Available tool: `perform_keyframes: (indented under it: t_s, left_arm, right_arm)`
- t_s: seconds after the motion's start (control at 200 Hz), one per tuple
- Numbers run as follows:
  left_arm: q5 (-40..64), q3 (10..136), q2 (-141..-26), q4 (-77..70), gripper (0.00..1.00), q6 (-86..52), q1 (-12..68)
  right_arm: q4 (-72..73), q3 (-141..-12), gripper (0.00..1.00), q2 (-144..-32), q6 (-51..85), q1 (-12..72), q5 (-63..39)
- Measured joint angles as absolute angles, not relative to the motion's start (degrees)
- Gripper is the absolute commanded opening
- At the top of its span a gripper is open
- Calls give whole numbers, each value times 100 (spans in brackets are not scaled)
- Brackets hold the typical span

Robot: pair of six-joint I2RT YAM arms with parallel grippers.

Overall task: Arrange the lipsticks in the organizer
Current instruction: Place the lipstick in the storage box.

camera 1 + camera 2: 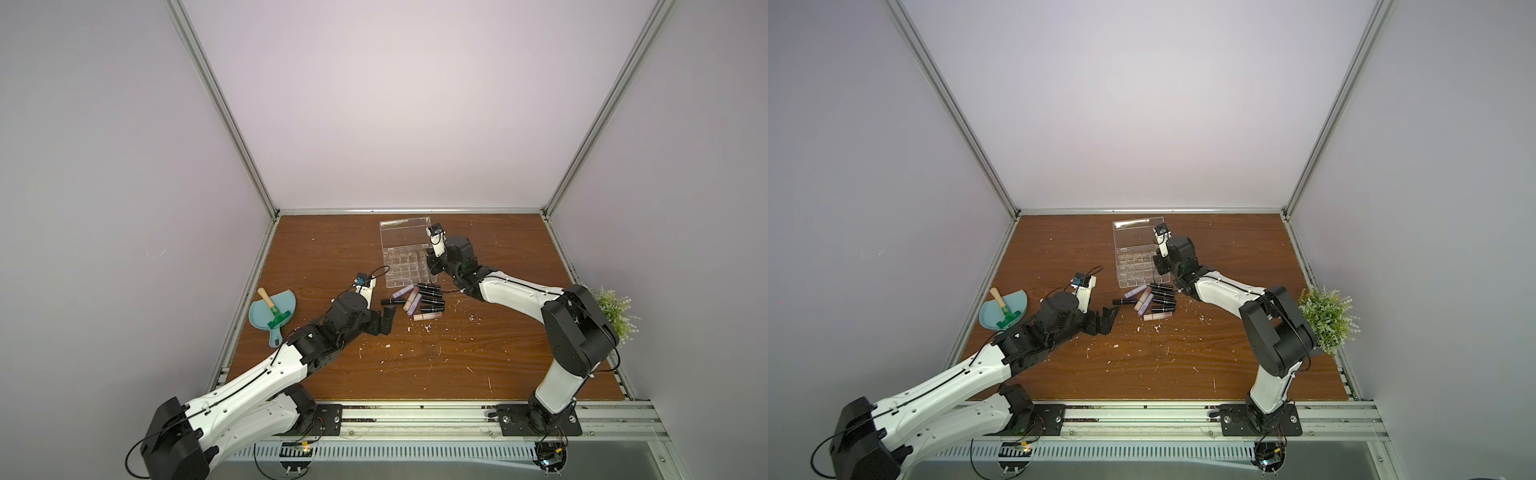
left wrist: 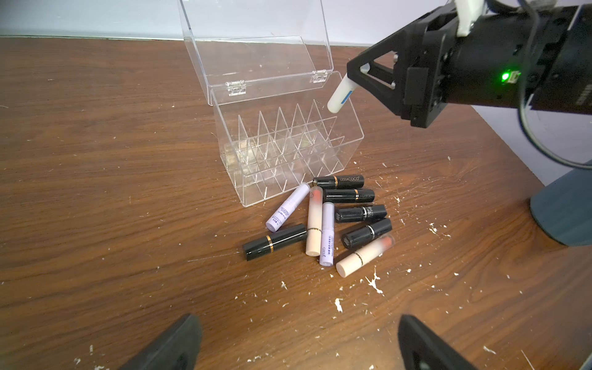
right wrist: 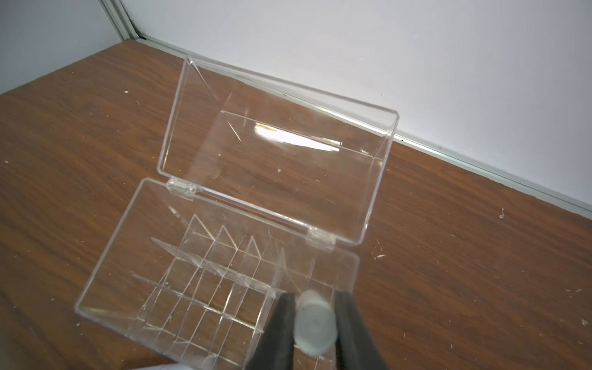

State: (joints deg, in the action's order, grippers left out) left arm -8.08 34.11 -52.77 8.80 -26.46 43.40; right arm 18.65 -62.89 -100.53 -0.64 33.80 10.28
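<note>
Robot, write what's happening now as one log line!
right gripper: shut on white lipstick, over organizer | left gripper: open, empty | other lipsticks: lying on table

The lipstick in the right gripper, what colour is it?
The lipstick is white with a blue stripe; the left wrist view shows it best.

A teal dustpan (image 1: 261,319) lies on the wooden counter (image 1: 415,374) near one side edge, with a green brush (image 1: 277,326) with a wooden handle resting in it. A small green plant (image 1: 616,312) stands at the counter's opposite side edge. White flecks (image 2: 373,282) dot the counter's middle.
</note>
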Motion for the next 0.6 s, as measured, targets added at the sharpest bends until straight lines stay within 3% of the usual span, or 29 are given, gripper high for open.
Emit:
perform_keyframes:
  t_s: [0.6]
  left_arm:
    - [-808, 3411, -5249, 882, 100, -2613, 4338]
  right_arm:
    - [1997, -6357, 3, -10366, -215, 3406, 1330]
